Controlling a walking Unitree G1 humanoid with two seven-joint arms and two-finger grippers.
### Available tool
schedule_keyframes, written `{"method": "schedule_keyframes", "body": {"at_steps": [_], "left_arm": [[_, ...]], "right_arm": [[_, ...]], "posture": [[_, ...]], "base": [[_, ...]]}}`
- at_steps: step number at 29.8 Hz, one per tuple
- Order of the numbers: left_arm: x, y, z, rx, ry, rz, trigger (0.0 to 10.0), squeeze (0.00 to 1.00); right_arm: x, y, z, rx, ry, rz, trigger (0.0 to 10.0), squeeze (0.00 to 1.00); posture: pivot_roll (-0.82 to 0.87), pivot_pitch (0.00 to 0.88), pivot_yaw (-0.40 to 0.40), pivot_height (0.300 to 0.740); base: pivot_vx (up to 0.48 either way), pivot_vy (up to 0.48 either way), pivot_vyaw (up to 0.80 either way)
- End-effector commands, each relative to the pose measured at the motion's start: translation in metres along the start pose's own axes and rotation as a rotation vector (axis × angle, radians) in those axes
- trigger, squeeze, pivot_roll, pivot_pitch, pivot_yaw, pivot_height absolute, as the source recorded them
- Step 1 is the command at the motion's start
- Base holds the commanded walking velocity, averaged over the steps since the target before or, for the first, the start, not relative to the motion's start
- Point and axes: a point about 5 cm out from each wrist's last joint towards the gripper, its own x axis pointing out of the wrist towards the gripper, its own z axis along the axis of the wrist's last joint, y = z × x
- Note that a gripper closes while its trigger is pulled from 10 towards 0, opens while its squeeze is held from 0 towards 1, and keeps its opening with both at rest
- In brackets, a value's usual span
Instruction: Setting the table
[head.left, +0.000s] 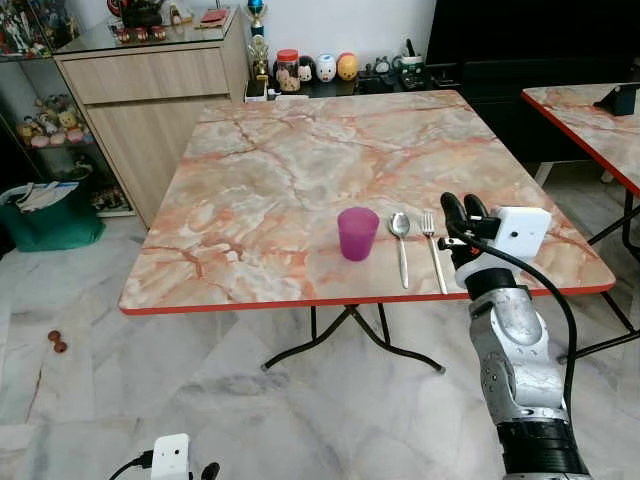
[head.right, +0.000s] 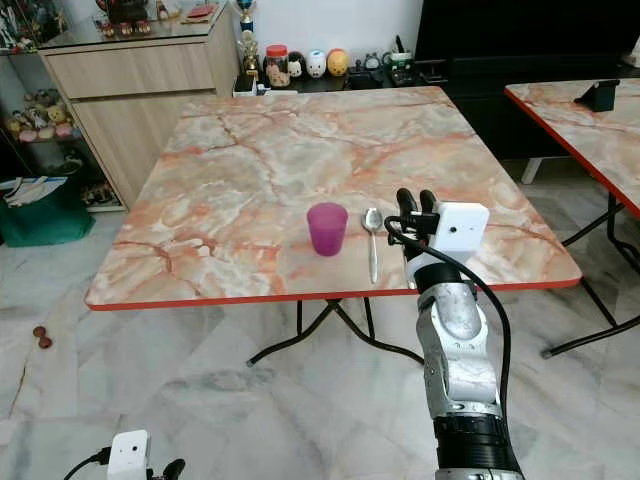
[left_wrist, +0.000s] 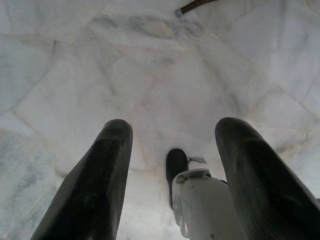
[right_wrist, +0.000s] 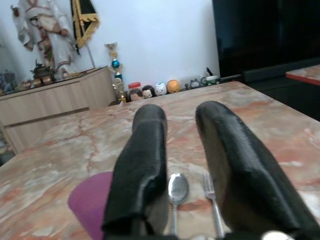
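Observation:
A purple cup (head.left: 357, 233) stands upright near the front edge of the marble-patterned table (head.left: 300, 160). To its right a spoon (head.left: 400, 245) and a fork (head.left: 433, 250) lie side by side, handles toward me. My right gripper (head.left: 464, 208) hovers just right of the fork, well above the tabletop, open with nothing between its fingers (right_wrist: 142, 170). In its wrist view the spoon (right_wrist: 177, 190) and fork (right_wrist: 212, 197) lie below the gap and the cup (right_wrist: 92, 202) sits off to one side. My left gripper (left_wrist: 175, 129) hangs open over the floor.
A wooden sideboard (head.left: 150, 90) stands at the back left, with a green bag (head.left: 50, 215) below it. Small figurines (head.left: 315, 70) line a shelf behind the table. A second marble table (head.left: 590, 130) stands at the right. Black metal legs (head.left: 350, 330) cross under the table.

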Motion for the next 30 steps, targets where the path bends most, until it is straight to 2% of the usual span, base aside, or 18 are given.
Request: {"method": "schedule_keyframes", "body": {"at_steps": [1, 16, 17, 18, 30], "left_arm": [[-0.001, 0.002, -0.003, 0.009, 0.022, 0.003, 10.0, 0.00], [-0.001, 0.009, -0.001, 0.000, 0.017, 0.009, 10.0, 0.00], [-0.001, 0.010, -0.001, 0.001, 0.016, 0.009, 10.0, 0.00], [-0.001, 0.010, -0.001, 0.002, 0.013, 0.008, 10.0, 0.00], [-0.003, 0.013, -0.003, 0.005, 0.008, 0.007, 10.0, 0.00]], "right_arm": [[-0.001, 0.000, 0.001, 0.022, -0.003, -0.001, 10.0, 1.00], [0.000, -0.001, -0.001, -0.005, 0.010, -0.013, 10.0, 1.00], [0.000, -0.001, -0.001, -0.011, 0.013, -0.015, 10.0, 0.10], [-0.001, -0.002, -0.002, -0.015, 0.016, -0.019, 10.0, 0.00], [-0.001, -0.004, -0.004, -0.002, 0.020, -0.047, 10.0, 0.00]], "posture": [[-0.08, 0.000, 0.048, 0.740], [-0.08, 0.000, 0.050, 0.740], [-0.08, 0.000, 0.050, 0.740], [-0.08, 0.000, 0.052, 0.740], [-0.08, 0.000, 0.050, 0.740]], "base": [[0.000, 0.000, 0.00], [0.000, 0.000, 0.00], [0.000, 0.000, 0.00], [0.000, 0.000, 0.00], [0.248, 0.000, 0.00]]}}
